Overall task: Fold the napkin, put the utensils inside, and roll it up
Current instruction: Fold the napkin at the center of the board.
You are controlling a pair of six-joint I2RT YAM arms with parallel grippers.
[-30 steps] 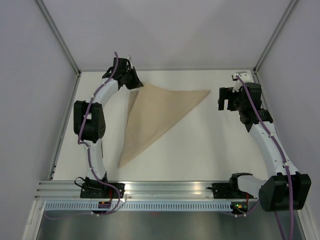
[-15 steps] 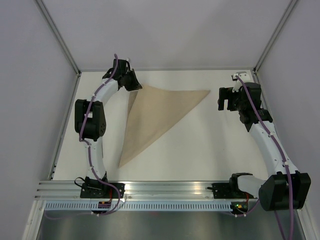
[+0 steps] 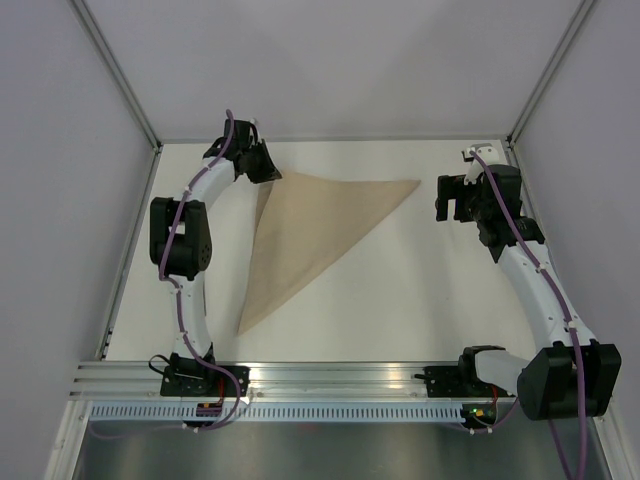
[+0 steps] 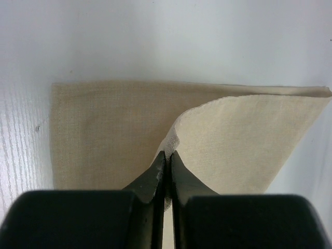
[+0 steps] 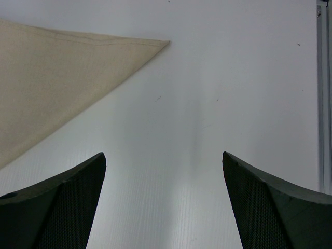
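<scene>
Napkin (image 3: 310, 235) lies on the white counter (image 3: 420, 290) as a flat tan triangle, which I take to mean the first diagonal fold is in. One tip is by the far-left corner, one points along the far edge toward the right side, and the third reaches down toward the near edge on the left. The cloth sits in the left and middle of the counter, well away from the right edge.

Judged from this, the fold is either just finished or being tidied, and most of the task is left. No utensils show in any view, so placing them inside and rolling the cloth up have not begun.

Next in size, the right gripper (image 3: 452, 197) hangs near the far-right corner with its fingers spread wide and nothing between them. The napkin's right tip is close in front of it but apart.

The left gripper (image 4: 167, 155) is at the far-left tip, its fingers pressed together on the edge of the upper layer. In the left wrist view that pinched corner (image 4: 176, 135) curls up off the lower layer, so the two layers are not yet lying matched there.
</scene>
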